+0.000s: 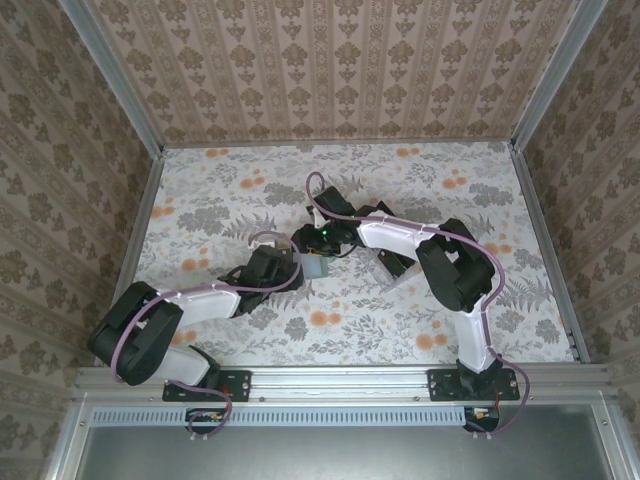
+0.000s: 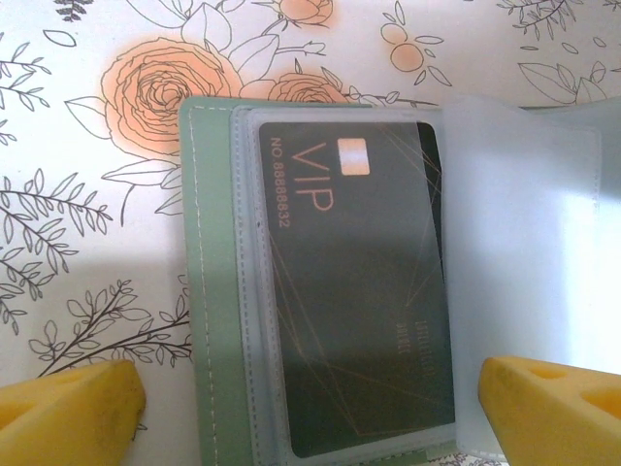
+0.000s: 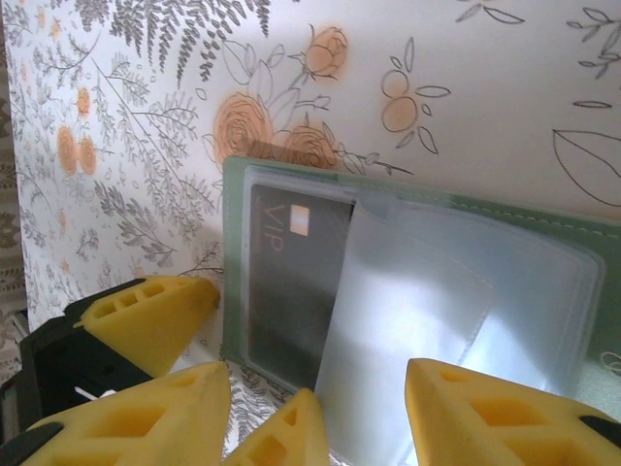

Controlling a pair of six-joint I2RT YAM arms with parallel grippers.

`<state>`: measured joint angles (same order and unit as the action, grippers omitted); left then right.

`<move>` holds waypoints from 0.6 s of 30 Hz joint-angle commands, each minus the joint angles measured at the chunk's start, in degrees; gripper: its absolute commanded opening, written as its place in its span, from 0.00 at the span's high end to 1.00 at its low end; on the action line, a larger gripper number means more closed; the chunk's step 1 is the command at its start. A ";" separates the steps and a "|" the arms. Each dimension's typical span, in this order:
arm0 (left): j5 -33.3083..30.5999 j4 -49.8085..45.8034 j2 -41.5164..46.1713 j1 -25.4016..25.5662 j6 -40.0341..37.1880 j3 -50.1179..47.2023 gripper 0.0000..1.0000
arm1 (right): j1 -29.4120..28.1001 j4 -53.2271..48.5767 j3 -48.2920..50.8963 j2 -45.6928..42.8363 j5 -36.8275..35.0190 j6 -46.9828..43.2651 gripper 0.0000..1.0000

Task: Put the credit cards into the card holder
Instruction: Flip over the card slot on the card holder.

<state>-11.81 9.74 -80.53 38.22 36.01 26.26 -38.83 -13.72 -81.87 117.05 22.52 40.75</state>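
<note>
The card holder [image 2: 209, 291] lies open on the floral table, sage-green with clear sleeves inside; the top view shows the card holder [image 1: 318, 266] where both arms meet. A dark credit card [image 2: 354, 291] marked VIP sits in the left sleeve, and the same credit card [image 3: 291, 282] is seen from the right wrist. A frosted sleeve page [image 2: 529, 262] stands raised over the right half. My left gripper [image 2: 310, 413] is open wide, one finger on the table, the other against that page. My right gripper [image 3: 315, 427] is open, the raised page [image 3: 417, 330] between its fingers.
The floral tabletop [image 1: 450, 200] is ringed by patterned walls and a metal frame. One yellow finger of the left gripper [image 3: 146, 316] rests beside the holder's corner in the right wrist view. Both arms crowd the table's middle.
</note>
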 commanded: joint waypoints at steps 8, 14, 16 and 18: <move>0.26 -2.97 -2.35 -0.69 1.37 -2.30 0.00 | 0.16 1.68 3.90 -0.40 -1.59 1.98 0.48; 0.34 -2.88 -2.43 -0.79 1.31 -2.35 0.00 | 0.07 2.89 3.95 1.17 -0.65 2.73 0.47; 0.28 -2.88 -2.52 -0.88 1.24 -2.36 0.00 | 0.07 3.21 3.35 2.08 0.16 3.06 0.47; 0.34 -2.88 -2.44 -0.87 1.18 -2.36 0.00 | 0.07 3.89 2.87 2.78 0.98 3.41 0.47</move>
<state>-11.84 9.91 -80.53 38.22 36.01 26.22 -38.83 -11.18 -78.22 117.69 22.00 42.72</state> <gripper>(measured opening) 0.997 0.528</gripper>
